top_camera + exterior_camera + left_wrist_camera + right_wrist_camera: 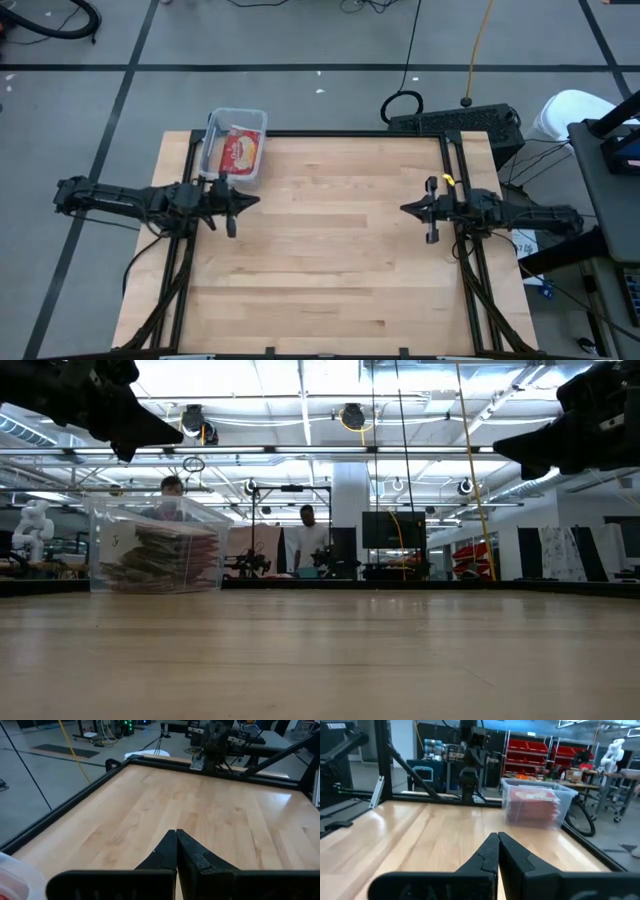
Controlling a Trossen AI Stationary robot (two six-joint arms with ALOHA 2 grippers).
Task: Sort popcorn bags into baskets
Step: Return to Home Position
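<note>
Filling clear tub (236, 113), flat red packets (240, 151)

Surface (330, 260): smooth pale wood planks, slight sheen. Basket (238, 111): clear glossy plastic. Popcorn bags (240, 150): glossy red packets. Left tool (175, 833), right tool (498, 835): matt black.

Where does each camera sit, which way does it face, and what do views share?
High view: overhead, straight down on the light wooden table; both arms, left gripper and right gripper shut.
Low view: tabletop height, facing the room; arms overhead.
Left wrist view: past own fingers toward right arm.
Right wrist view: past own fingers toward left arm.
Shared: high, low, right wrist views show the clear rectangular plastic tub of red popcorn packets.
</note>
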